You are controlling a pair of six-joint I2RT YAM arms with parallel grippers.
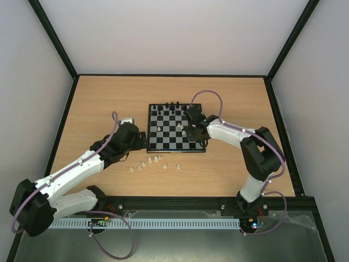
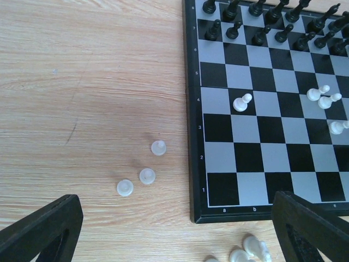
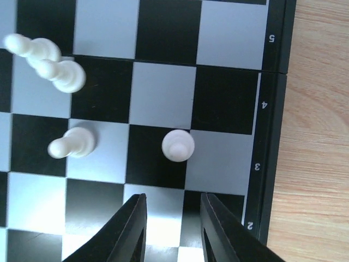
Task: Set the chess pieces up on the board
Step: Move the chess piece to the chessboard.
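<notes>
1. I am reading the right gripper (image 3: 172, 199) as slightly parted and empty, hanging low over the small black-and-pale-grey checkered board (image 3: 272, 109), near the board's right edge.
2. Just ahead of it, one tiny whitish translucent pawn (image 3: 178, 146) is standing upright on the board, straddling a square boundary. I judge it is needing a tidier placement.
3. Three more whitish pieces (image 3: 65, 76) are standing upright nearer the board's middle, away from any home rank.
4. The left gripper (image 2: 177, 199) is gaping wide and carrying nothing, hovering off the board's near-left corner, probably lined up for the strays.
5. Those loose whitish figures (image 2: 146, 176) are sitting on the light wooden table (image 2: 82, 82) beside the board's left edge, while small black figures (image 2: 262, 22) are filling the board's far ranks.
</notes>
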